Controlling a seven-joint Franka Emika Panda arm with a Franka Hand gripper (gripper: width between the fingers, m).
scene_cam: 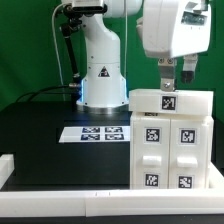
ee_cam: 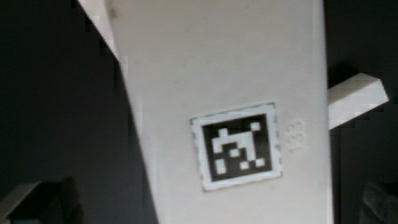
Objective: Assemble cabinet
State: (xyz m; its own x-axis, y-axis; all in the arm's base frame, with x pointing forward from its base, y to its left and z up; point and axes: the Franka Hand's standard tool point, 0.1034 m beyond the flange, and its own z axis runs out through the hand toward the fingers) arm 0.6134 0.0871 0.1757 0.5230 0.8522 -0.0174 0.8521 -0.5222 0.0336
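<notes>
The cabinet [scene_cam: 170,140] stands upright at the exterior view's right, a white box with tagged drawer blocks [scene_cam: 153,152] in its front. A white top piece with a tag [scene_cam: 168,100] lies on it. My gripper [scene_cam: 172,84] hangs straight over that top piece, its fingers just above or touching it. In the wrist view the white top surface [ee_cam: 178,100] and its tag [ee_cam: 237,148] fill only the middle of the picture. The dark fingers [ee_cam: 43,203] show at both edges with a gap to the white part, so the gripper looks open and holds nothing.
The marker board [scene_cam: 98,133] lies flat on the black table to the left of the cabinet. The arm's white base [scene_cam: 100,75] stands behind it. A white raised rim [scene_cam: 60,205] runs along the table's front edge.
</notes>
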